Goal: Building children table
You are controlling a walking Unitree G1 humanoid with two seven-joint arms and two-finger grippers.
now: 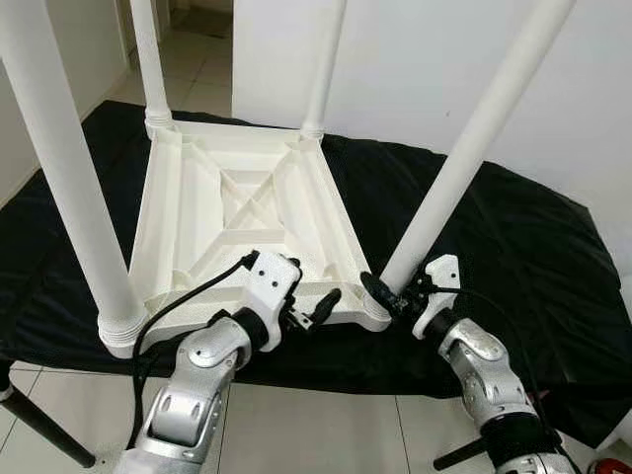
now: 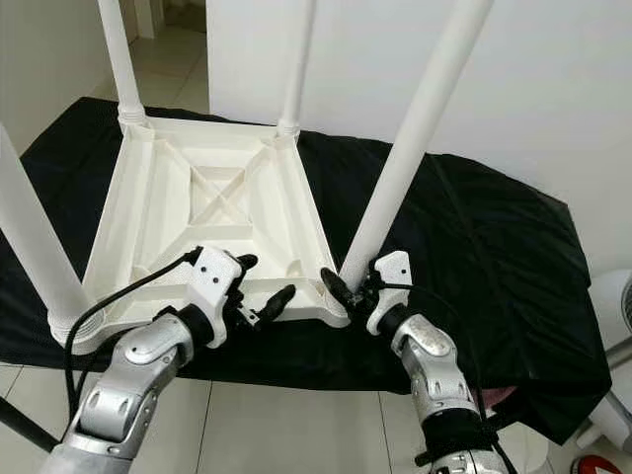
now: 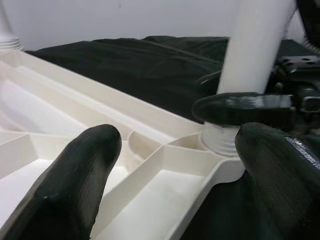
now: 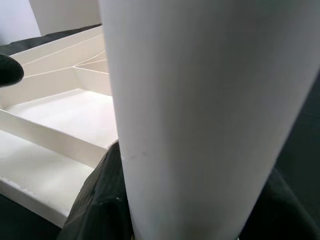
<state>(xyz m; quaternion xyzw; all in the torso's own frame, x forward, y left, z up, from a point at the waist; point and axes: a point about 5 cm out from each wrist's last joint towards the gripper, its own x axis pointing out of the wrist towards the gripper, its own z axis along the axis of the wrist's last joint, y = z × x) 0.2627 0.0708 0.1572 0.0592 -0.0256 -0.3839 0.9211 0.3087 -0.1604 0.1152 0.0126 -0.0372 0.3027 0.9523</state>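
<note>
Lying upside down on a black cloth [image 1: 513, 237] over the bench, the white children's table top [image 1: 242, 212] shows us its ribbed underside, with four white legs standing up from its corners. We take the near right leg [image 1: 464, 158] as our landmark; it rises tilted from its threaded socket at the top's near right corner.

Our right gripper [image 1: 387, 293] is at the base of that leg, its black jaws closed around the leg just above the socket, one finger on each side, as the right wrist view shows with the leg's white tube between dark pads [image 4: 97, 200].

Our left gripper [image 1: 314, 308] sits just to the left of that leg, over the near edge of the table top. Its jaws are spread wide and hold nothing; the rim of the top and the socket lie between its fingertips [image 3: 75, 170] in the left wrist view.

Farther left of the landmark stands the near left leg [image 1: 64, 168], and beyond it the two far legs [image 1: 148, 59]. Pale floor tiles [image 1: 326, 425] lie below the bench.
</note>
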